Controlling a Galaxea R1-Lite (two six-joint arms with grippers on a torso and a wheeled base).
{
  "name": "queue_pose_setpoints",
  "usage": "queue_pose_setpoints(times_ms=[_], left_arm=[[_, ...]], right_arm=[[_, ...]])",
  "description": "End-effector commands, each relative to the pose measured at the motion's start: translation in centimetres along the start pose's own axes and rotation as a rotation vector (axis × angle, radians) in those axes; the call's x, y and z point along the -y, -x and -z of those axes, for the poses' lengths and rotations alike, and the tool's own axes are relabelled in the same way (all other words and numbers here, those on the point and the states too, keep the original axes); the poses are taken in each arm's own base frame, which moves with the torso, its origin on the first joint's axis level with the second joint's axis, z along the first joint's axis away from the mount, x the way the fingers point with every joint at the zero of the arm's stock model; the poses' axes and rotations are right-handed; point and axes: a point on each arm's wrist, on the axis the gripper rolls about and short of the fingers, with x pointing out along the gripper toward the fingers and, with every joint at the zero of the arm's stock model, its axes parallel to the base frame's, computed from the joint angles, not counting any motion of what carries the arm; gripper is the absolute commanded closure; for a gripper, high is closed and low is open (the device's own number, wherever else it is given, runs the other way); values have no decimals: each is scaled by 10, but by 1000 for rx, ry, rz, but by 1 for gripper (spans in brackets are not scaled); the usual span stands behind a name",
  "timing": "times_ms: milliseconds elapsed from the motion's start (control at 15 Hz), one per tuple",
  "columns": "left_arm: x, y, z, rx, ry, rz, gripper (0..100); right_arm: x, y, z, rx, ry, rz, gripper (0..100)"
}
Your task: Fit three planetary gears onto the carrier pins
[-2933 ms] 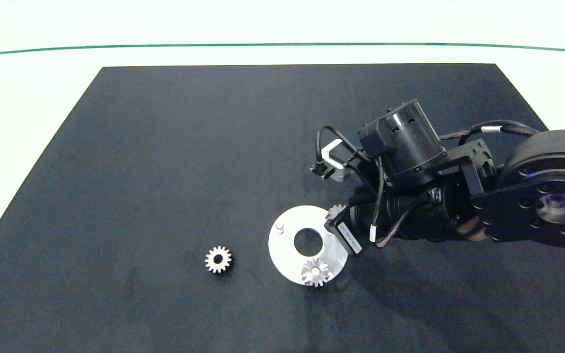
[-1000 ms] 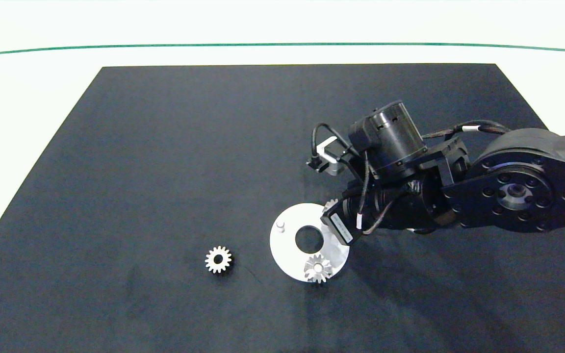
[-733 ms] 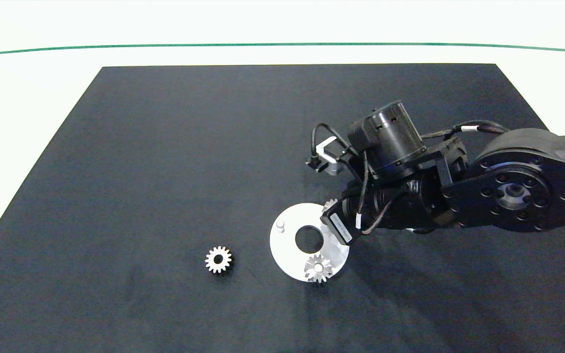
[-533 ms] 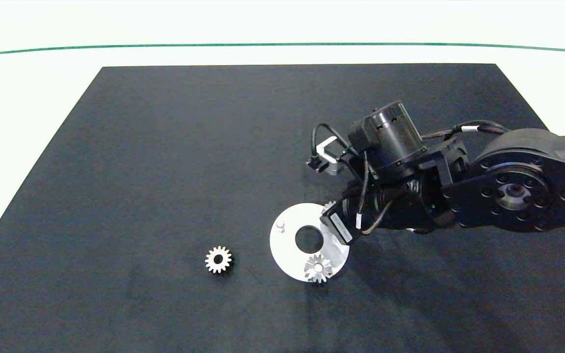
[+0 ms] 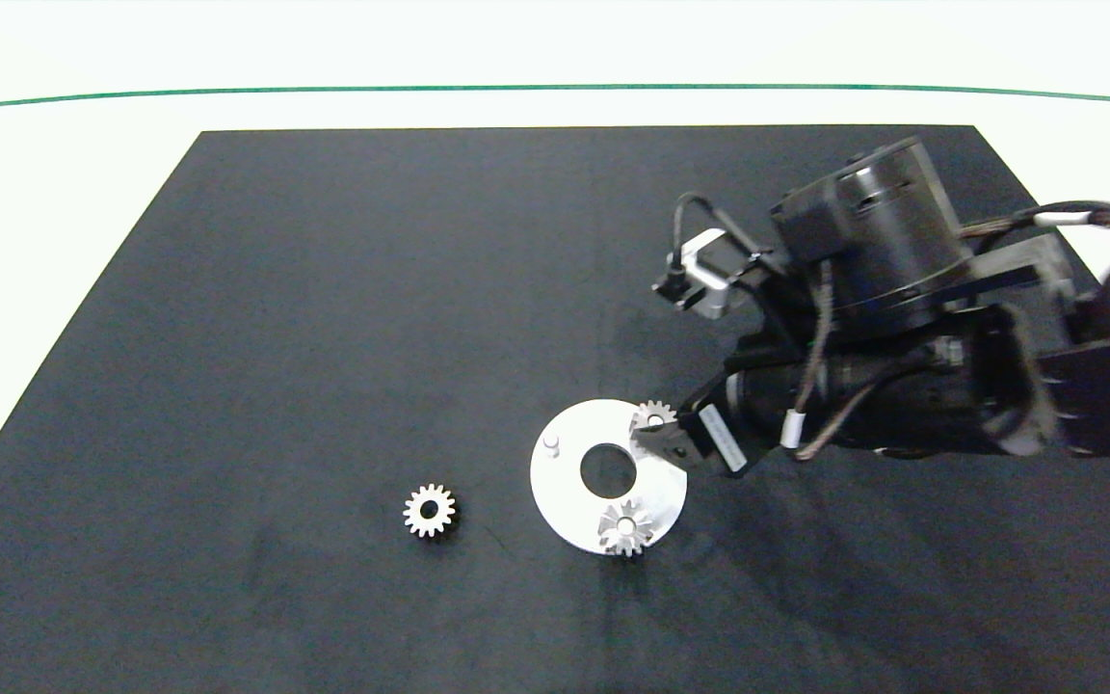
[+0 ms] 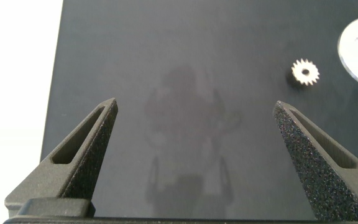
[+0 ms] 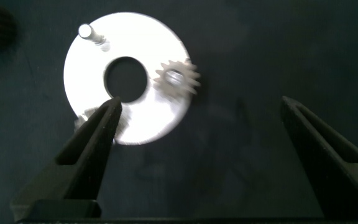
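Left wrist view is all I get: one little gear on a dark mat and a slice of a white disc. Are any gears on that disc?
Observer: Yes, two sit on pins: a far gear and a near gear.
Operator: Any pin without one?
Observer: One bare pin, on the disc's side nearest the loose gear.
Operator: Where is the other arm?
Observer: The right gripper is open at the disc's edge, one finger beside the far gear.
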Motion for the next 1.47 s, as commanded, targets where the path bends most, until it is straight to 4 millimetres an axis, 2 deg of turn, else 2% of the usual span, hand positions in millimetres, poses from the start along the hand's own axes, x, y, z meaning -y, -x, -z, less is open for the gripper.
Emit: queue_pose_setpoints(times_ms=[67, 133, 200, 267, 333, 400, 533, 800, 1200, 1467], left_arm=[[1, -12, 2, -67, -29, 38, 0], [2, -17, 1, -87, -59, 72, 0], [3, -22, 1, -110, -89, 109, 0], [3, -24, 3, -125, -103, 125, 0], [6, -32, 14, -180, -156, 161, 0], [7, -35, 31, -226, -210, 195, 0], [11, -43, 41, -202, -247, 274, 0], [25, -81, 30, -240, -272, 297, 0], [63, -129, 26, -277, -347, 440, 0], [81, -149, 31, -284, -372, 457, 0]], right_arm=[[50, 168, 76, 254, -122, 232, 0], [57, 205, 107, 306, -164, 291, 0], [59, 229, 133, 307, -195, 357, 0], [57, 241, 147, 310, -207, 388, 0], [51, 264, 177, 350, -240, 445, 0], [45, 273, 195, 380, -264, 497, 0], [32, 288, 220, 424, -284, 585, 0], [13, 289, 255, 423, -299, 633, 0], [1, 289, 275, 458, -319, 681, 0], [-1, 279, 285, 460, -373, 652, 0]])
